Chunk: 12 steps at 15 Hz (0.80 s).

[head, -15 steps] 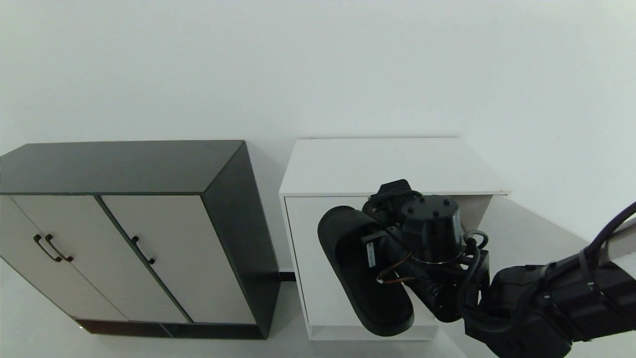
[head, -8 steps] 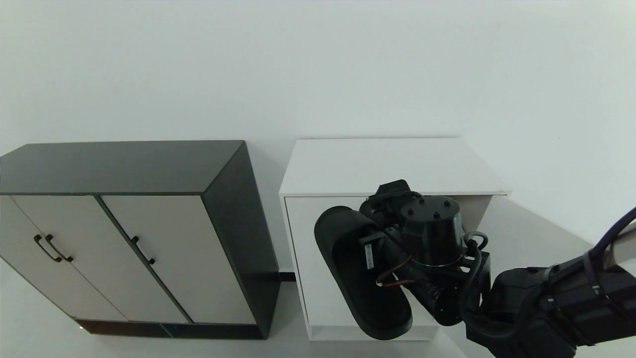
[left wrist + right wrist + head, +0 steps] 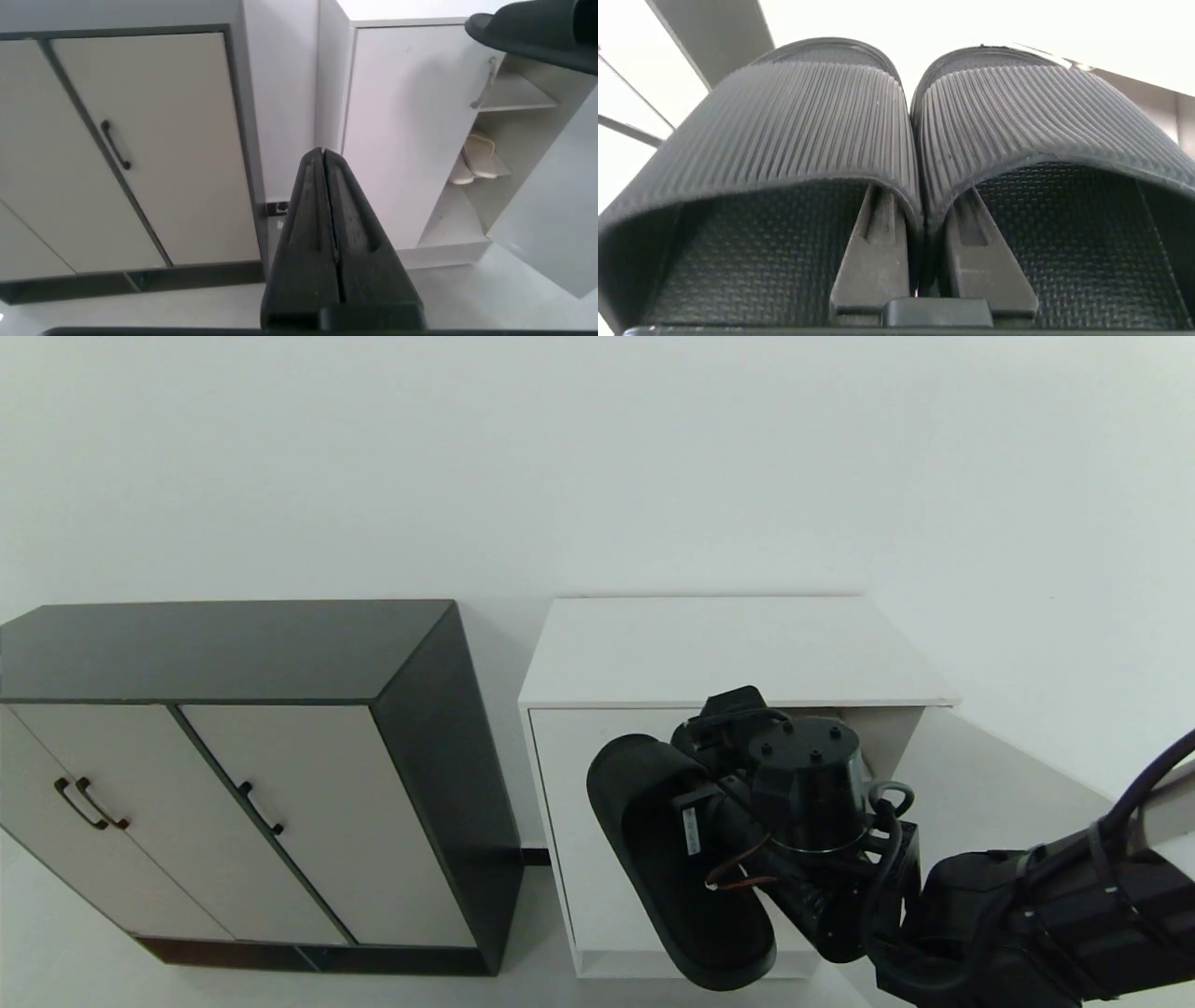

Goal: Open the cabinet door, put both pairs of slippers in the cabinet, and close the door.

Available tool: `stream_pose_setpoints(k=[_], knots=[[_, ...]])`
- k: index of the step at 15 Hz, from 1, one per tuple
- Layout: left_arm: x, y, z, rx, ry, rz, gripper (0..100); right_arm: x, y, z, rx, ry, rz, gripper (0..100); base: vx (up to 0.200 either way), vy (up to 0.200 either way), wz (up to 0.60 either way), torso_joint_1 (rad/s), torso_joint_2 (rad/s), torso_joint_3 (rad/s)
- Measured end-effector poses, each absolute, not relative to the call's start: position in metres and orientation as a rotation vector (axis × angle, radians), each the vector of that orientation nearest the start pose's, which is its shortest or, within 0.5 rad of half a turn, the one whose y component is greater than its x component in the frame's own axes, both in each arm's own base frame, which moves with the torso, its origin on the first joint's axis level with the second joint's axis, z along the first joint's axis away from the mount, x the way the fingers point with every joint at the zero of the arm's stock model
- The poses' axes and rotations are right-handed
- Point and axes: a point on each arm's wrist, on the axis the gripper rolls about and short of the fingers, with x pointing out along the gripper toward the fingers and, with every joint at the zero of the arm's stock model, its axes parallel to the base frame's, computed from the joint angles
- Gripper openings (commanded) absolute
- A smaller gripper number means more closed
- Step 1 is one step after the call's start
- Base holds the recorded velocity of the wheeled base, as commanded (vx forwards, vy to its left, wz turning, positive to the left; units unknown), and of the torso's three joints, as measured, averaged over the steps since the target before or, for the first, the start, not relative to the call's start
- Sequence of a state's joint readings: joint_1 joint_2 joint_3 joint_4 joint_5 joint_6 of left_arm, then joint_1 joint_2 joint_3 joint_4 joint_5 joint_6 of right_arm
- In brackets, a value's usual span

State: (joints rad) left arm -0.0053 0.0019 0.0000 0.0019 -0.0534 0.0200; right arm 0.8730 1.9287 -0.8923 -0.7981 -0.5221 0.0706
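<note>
My right gripper (image 3: 920, 224) is shut on a pair of black slippers (image 3: 672, 859), with one finger under each ribbed strap pinching their touching sides. The pair hangs footbed-out in front of the white cabinet (image 3: 709, 649). The cabinet's right door (image 3: 990, 765) stands swung open. In the left wrist view its shelves show, with a pale pair of slippers (image 3: 481, 159) lying on a lower shelf. My left gripper (image 3: 324, 163) is shut with nothing in it, held low and some way in front of the gap between the two cabinets.
A black cabinet (image 3: 224, 649) with pale doors and dark handles stands against the wall just left of the white one. The white cabinet's left panel (image 3: 597, 803) is closed. Bare floor (image 3: 448, 299) lies in front of both.
The head view has shifted slightly. The right arm has lowered the black slippers a little in front of the white cabinet.
</note>
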Motion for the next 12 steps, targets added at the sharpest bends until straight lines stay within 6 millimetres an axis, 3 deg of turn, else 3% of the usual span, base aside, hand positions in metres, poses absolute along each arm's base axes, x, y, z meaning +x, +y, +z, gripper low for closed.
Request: stream_pose_setpoints(k=[12], knots=[[-0.0227,-0.0011,0.0754,0.019,0.003,-0.059,0,0.2429,0.2597,0.1450,-0.081,0.179,0.322,0,0.000,-0.200,0.00,0.004,0.00,0.002]])
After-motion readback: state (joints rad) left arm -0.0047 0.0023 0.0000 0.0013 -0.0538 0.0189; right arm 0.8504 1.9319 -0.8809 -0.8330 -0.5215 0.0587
